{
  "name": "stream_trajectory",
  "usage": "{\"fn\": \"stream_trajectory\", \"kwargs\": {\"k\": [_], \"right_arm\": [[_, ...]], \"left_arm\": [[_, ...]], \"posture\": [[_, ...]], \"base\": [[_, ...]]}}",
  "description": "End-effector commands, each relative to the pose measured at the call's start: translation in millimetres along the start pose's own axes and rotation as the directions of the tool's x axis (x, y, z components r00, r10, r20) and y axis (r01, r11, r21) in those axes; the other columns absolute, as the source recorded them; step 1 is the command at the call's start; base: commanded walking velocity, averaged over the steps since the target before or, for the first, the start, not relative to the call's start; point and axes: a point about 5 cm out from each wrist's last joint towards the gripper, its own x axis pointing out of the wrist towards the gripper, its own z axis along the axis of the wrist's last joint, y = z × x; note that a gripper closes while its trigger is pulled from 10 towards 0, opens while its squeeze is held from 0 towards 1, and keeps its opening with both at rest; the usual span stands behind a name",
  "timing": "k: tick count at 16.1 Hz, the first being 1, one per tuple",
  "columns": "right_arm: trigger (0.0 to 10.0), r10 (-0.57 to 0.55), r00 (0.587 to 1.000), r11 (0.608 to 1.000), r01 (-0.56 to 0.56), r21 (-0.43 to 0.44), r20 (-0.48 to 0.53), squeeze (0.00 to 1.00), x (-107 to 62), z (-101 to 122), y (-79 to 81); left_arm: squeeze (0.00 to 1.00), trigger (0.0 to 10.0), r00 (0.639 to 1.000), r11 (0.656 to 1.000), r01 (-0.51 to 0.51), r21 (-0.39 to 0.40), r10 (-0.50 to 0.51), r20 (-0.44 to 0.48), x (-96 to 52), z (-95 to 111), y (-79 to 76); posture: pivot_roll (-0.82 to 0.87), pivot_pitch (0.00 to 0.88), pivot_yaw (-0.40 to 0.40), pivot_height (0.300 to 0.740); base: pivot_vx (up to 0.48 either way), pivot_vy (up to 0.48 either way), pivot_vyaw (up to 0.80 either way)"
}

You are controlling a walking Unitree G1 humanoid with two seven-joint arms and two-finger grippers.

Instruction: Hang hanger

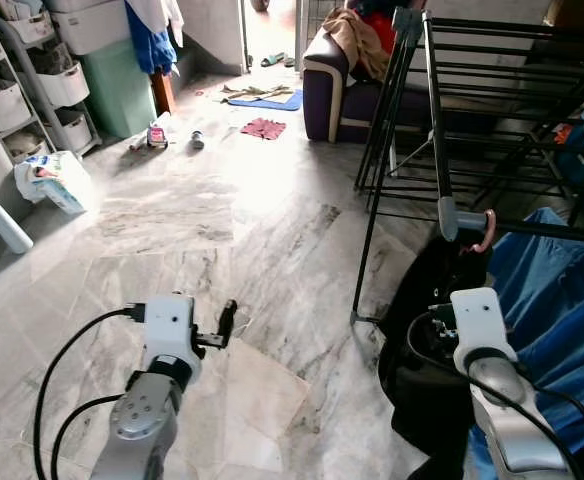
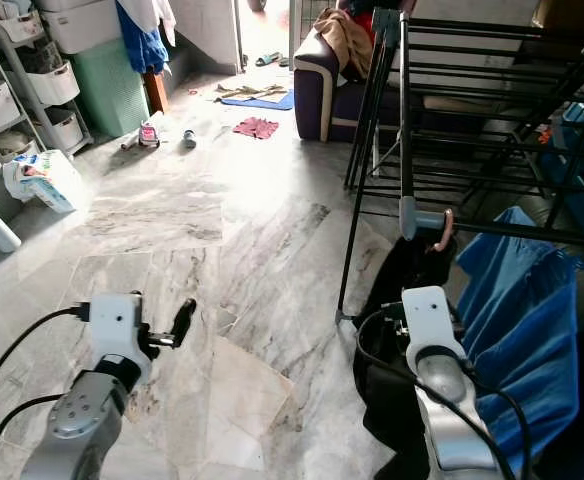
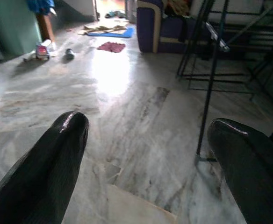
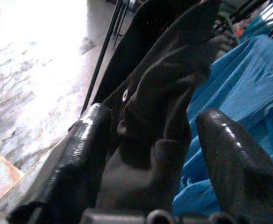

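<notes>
A pink hanger hook [image 1: 487,230] sits over the front rail of the black drying rack [image 1: 532,232]. A black garment [image 1: 420,300] hangs from it, next to a blue garment [image 1: 552,300]. My right gripper [image 4: 153,116] is open just below the hook, and a fold of the black garment [image 4: 164,79] lies between its fingers. My left gripper [image 1: 226,322] is open and empty, held low over the marble floor [image 3: 141,107] well to the left of the rack.
The rack's leg [image 1: 364,270] stands on the floor between my arms. A purple sofa [image 1: 327,90] is behind the rack. Shelves with white bins [image 1: 32,90], a white bag [image 1: 57,180], and small items and rags [image 1: 262,127] lie farther back on the left.
</notes>
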Motion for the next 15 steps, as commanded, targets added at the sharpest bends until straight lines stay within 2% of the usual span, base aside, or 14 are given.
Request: {"fn": "stream_trajectory", "kwargs": {"k": [1,3,5,9,12,13,15], "right_arm": [[10.0,-0.034,0.999,0.999,0.034,-0.011,0.021,1.00,-5.9,6.3,-4.0],[10.0,-0.063,0.997,0.998,0.064,-0.013,0.043,1.00,-16.0,8.9,-8.9],[10.0,-0.056,0.997,0.998,0.056,-0.004,0.047,1.00,-20.2,10.5,-6.3],[10.0,-0.025,0.998,1.000,0.024,0.011,0.052,1.00,-21.4,14.3,-1.6],[10.0,-0.023,0.999,0.999,0.021,0.045,0.044,1.00,-22.9,12.7,-1.1],[10.0,-0.012,0.999,0.997,0.008,0.081,0.051,1.00,-23.4,13.4,-0.2],[10.0,0.004,0.995,0.993,-0.016,0.121,0.103,1.00,-26.3,18.4,-0.6]], "left_arm": [[0.00,10.0,1.000,1.000,-0.008,0.003,0.007,0.018,-2.6,4.5,2.3],[0.00,10.0,1.000,1.000,-0.006,0.010,0.006,0.024,-3.2,4.4,1.0],[0.00,10.0,0.999,1.000,0.005,0.024,-0.005,0.036,-1.1,6.5,-2.8],[0.00,10.0,0.999,1.000,0.005,0.027,-0.006,0.032,-2.5,6.5,-3.9],[0.00,10.0,1.000,1.000,-0.006,0.028,0.005,0.027,-4.8,5.5,-2.6],[0.00,10.0,1.000,1.000,-0.006,0.031,0.005,0.026,-5.6,5.4,-1.4],[0.00,10.0,1.000,0.999,0.002,0.049,-0.003,0.018,-7.5,4.8,2.5]], "posture": [[0.01,0.018,-0.010,0.740],[0.01,0.018,-0.010,0.740],[-0.01,0.030,-0.011,0.740],[0.00,0.041,-0.018,0.740],[0.01,0.044,-0.023,0.740],[0.01,0.044,-0.023,0.740],[0.01,0.046,-0.020,0.740]], "base": [[0.000,0.000,0.00],[0.000,0.000,0.00],[0.000,0.000,0.00],[0.000,0.000,0.00],[-0.082,0.000,0.00],[-0.274,0.000,0.00],[-0.276,0.000,0.00]]}}
